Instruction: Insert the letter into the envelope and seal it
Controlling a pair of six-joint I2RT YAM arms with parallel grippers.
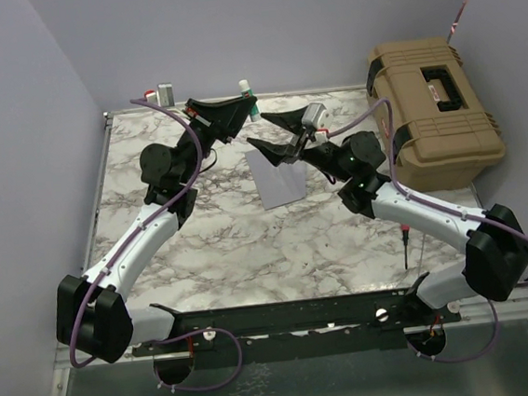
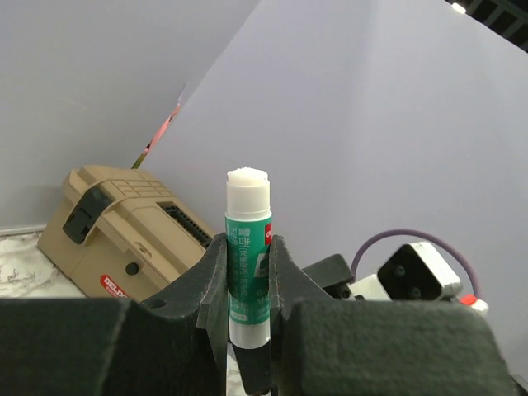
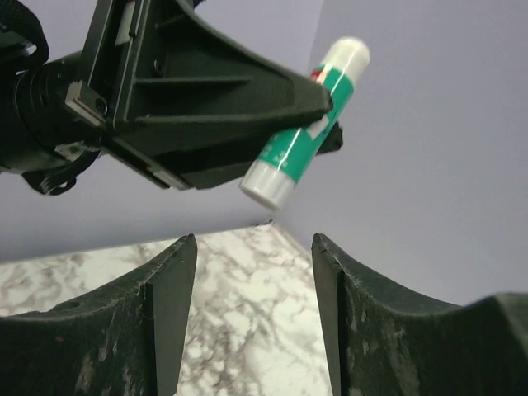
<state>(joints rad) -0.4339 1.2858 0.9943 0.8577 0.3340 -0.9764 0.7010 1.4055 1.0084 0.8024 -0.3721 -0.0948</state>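
A tan toolbox sits at the far right of the marbled surface, and a thin red-handled tool lies near the right arm's elbow. The grey-lavender envelope lies flat mid-surface, with nothing resting on it. It is just nearer than the right pincer, which hangs above its far edge, released and empty. The left pincer is raised to the far left of the envelope, clenched on an upright, uncapped glue stick. Both arms reach forward and bend inward, their pincers facing each other.
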